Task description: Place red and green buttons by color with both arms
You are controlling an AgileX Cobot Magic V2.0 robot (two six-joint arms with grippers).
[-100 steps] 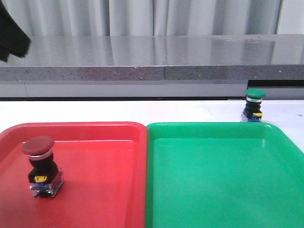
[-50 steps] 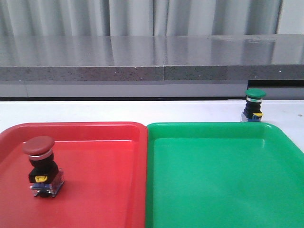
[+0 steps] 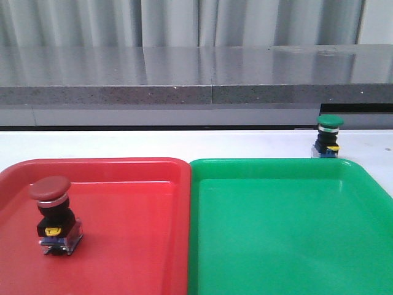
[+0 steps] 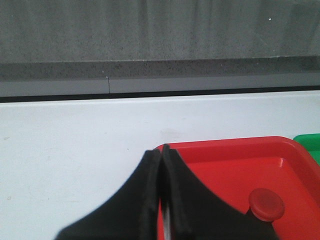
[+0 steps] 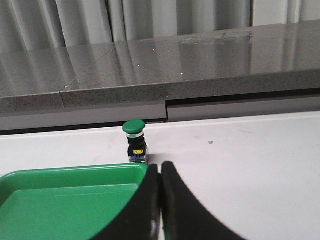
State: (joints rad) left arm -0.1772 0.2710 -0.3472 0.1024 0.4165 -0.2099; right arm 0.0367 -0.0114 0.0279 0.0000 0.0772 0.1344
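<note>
Red button (image 3: 54,212): upright inside the red tray (image 3: 135,246), toward its left side, dark-red cap on top, yellow tab facing the camera; bare tray floor all around it.
Red button, left wrist view (image 4: 266,204): the round cap showing, and part of the black body beneath it, close beside the dark fingers.
Green button (image 3: 328,136): upright on the white table (image 3: 153,144), just beyond the far rim of the green tray (image 3: 288,233), near that tray's far right corner; outside the tray, base close to the rim.
Green button, right wrist view (image 5: 135,141): clear of the tray rim, open table to either side.
Green tray: nothing resting on its floor; left rim pressed against the red tray's right rim, no gap visible.
Left gripper (image 4: 161,160): fingers pressed together, nothing between them, tips high and well back from the red tray's far rim.
Right gripper (image 5: 160,172): fingers together, nothing held, tips high and well back from the green button.
Arms: out of the front view entirely.
Cut off: near edges of both trays by the frame; gripper bases too.
Backdrop: grey stone ledge (image 3: 196,77) beyond the table.
</note>
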